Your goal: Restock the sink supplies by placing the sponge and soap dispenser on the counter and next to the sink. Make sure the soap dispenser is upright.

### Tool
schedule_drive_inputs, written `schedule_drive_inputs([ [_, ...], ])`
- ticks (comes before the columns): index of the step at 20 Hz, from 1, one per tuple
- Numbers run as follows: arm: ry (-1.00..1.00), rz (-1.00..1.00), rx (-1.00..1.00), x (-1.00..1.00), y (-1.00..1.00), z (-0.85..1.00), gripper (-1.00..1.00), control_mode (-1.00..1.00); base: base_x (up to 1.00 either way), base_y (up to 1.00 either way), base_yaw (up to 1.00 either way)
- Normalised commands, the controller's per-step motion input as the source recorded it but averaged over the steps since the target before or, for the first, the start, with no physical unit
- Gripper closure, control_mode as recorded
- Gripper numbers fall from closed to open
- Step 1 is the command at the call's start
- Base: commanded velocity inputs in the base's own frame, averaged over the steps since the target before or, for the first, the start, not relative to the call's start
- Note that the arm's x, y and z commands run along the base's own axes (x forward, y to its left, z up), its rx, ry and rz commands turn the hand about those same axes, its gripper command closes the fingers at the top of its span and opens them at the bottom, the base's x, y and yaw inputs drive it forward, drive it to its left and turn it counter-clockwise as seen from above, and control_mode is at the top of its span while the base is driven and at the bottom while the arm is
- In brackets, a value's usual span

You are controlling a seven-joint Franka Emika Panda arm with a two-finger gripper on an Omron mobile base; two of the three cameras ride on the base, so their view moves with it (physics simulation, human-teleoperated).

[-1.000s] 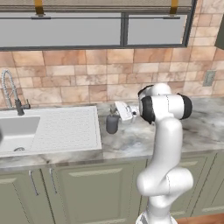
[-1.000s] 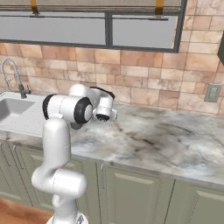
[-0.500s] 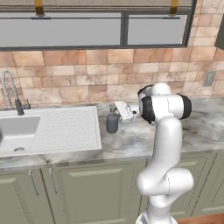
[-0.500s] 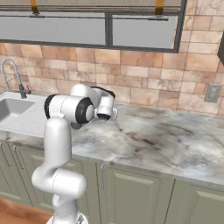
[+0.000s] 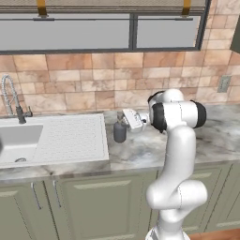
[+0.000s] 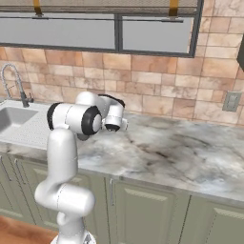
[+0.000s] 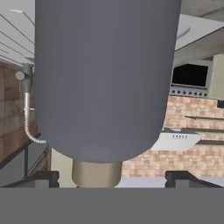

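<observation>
Only one soap dispenser (image 5: 120, 131) — upright by one sink (image 5: 18, 140) — gripper (image 5: 125, 117) spread apart.

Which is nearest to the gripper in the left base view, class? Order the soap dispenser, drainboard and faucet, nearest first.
1. soap dispenser, on the counter right beside the gripper.
2. drainboard, to the picture's left of the dispenser.
3. faucet, far left by the wall.

No writing, label, brand mark or number can be read anywhere in these views. The soap dispenser (image 5: 120, 131) has a plain dark grey body with no lettering, and the counter (image 6: 190, 157), wall tiles and cabinet fronts carry no signs.
</observation>
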Motion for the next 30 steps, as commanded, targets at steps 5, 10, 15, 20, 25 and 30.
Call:
schedule_drive_inputs([
  [5, 0.02, -0.01, 0.00, 0.00, 0.00, -0.02, -1.00, -1.00, 0.00, 0.00, 0.00],
  [10, 0.06, -0.07, 0.00, 0.01, -0.22, -0.01, -1.00, -1.00, 0.00, 0.00, 0.00],
  [15, 0.01, -0.10, 0.00, 0.00, -0.26, 0.12, -1.00, -1.00, 0.00, 0.00, 0.00],
  [20, -0.16, -0.06, -0.01, -0.34, -0.01, 0.74, -1.00, -1.00, 0.00, 0.00, 0.00],
  [25, -0.37, 0.00, -0.11, -0.69, 0.00, 0.88, -1.00, -1.00, 0.00, 0.00, 0.00],
  [30, -0.45, 0.00, -0.21, -0.91, 0.00, 0.30, -1.00, -1.00, 0.00, 0.00, 0.00],
])
